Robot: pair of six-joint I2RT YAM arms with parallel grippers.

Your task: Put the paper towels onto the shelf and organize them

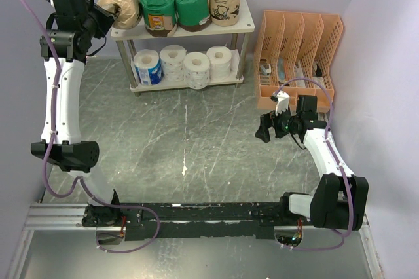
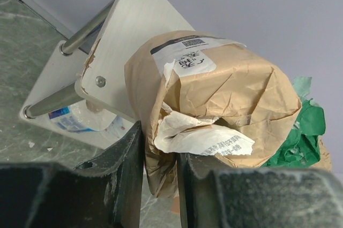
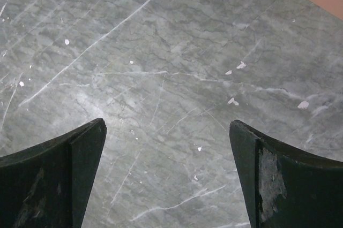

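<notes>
At top left of the shelf (image 2: 134, 24), we find the left gripper (image 2: 161, 156) pinching a tan roll (image 2: 225, 89), release due; right gripper (image 3: 167, 126) agape.

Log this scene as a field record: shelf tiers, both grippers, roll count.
top tier: left tan roll, two green rolls, right tan roll
bottom tier: blue-and-white roll, three white rolls
left gripper: shut on left tan roll's wrapper, at the left end of the shelf
right gripper: open, empty, above the table, near the organizer
rolls on shelf: eight
</notes>
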